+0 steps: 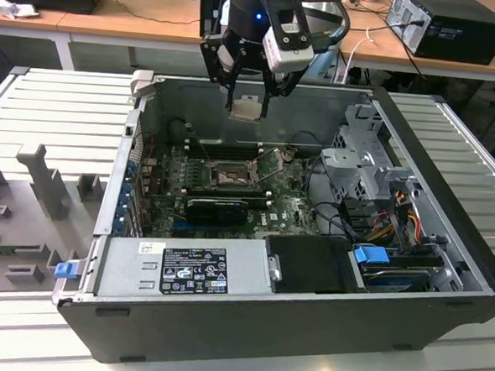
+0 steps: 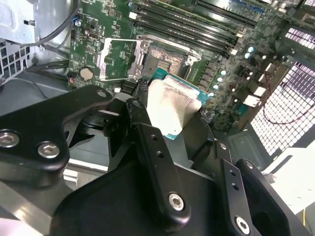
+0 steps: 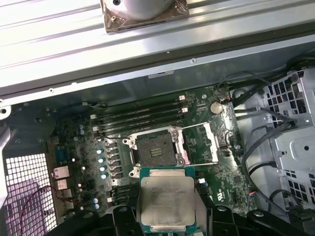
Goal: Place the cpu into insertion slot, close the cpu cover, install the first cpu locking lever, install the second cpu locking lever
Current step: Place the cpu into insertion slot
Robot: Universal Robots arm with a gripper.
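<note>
The black end effector (image 1: 248,101) clamps the flat, square, silvery cpu (image 3: 166,201) above the open black insertion slot (image 3: 156,149).

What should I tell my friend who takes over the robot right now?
The gripper is shut on the cpu and holds it in the air over the open computer case.
The insertion slot is empty.
The cpu cover stands open beside the slot.
Done: the cpu is picked up.
Left: the cpu is not yet in the slot, the cover is not closed, and neither locking lever is fastened.
</note>
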